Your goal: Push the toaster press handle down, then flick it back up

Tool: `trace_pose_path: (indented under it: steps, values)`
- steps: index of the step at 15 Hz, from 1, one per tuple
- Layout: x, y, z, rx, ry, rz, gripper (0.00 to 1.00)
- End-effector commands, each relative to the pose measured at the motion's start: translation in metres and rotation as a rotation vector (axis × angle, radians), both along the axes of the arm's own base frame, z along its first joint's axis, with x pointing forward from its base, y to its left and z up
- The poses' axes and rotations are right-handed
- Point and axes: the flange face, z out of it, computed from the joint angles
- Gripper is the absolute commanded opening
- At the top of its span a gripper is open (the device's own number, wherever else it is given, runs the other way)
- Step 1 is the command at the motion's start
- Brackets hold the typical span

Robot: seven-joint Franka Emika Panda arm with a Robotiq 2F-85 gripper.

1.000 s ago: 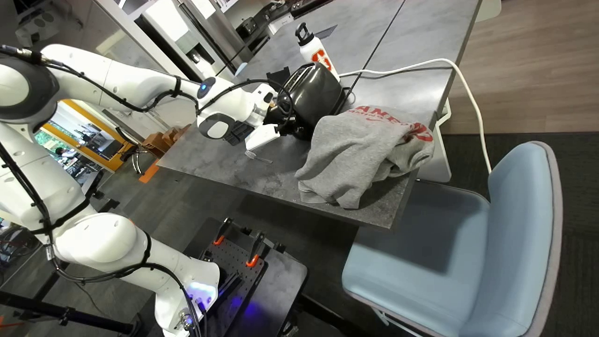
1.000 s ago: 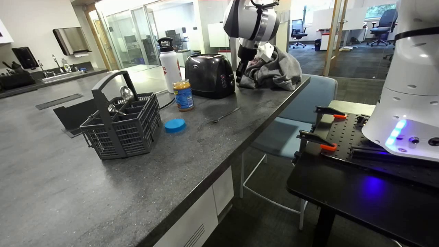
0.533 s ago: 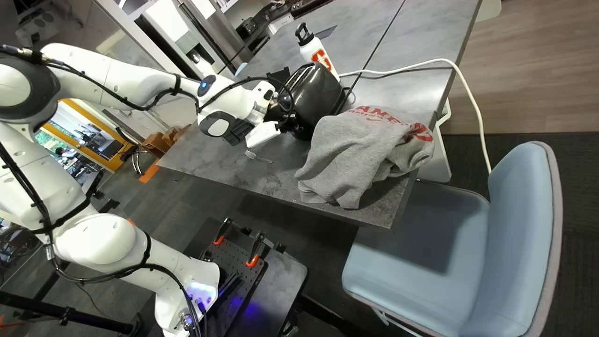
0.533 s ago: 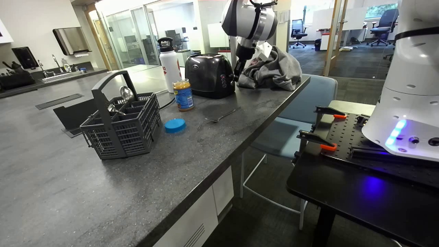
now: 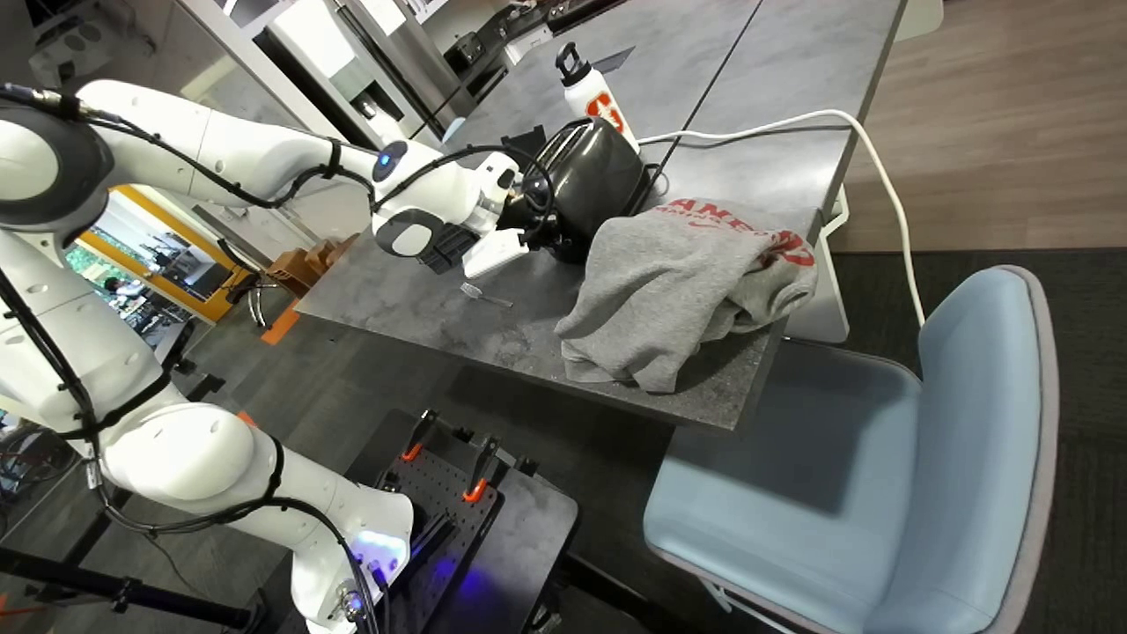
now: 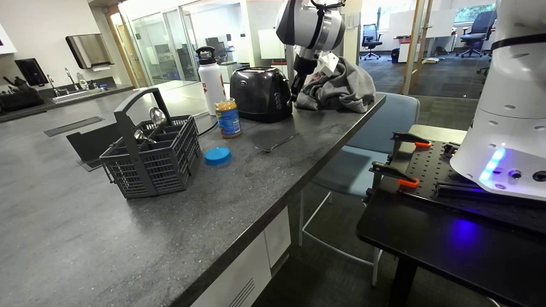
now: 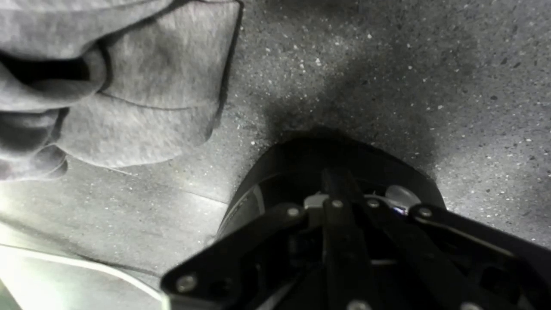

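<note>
We see the jaws, held together, at the end of a glossy black slotted toaster that carries its round buttons; the toaster stands on the speckled grey surface, long axis toward the jaws. Whether they touch it, we cannot tell. The press handle is hidden.

The surface carries one toaster, one bottle, one jar, one blue lid, one fork, one basket and one sweatshirt. One arm, one claw, two clamps, one white cord. Cutlery in the basket: count unclear.
</note>
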Motion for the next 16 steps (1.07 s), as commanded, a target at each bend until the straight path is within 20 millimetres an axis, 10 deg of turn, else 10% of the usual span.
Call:
trace_pose_path:
  steps: [1, 7, 16]
  values:
    - [-0.007, -0.001, 0.012, 0.007, -0.022, -0.004, 0.00]
    - [-0.052, -0.007, 0.033, 0.029, -0.043, -0.052, 0.00]
    - [-0.102, 0.009, 0.118, -0.004, -0.297, -0.042, 0.00]
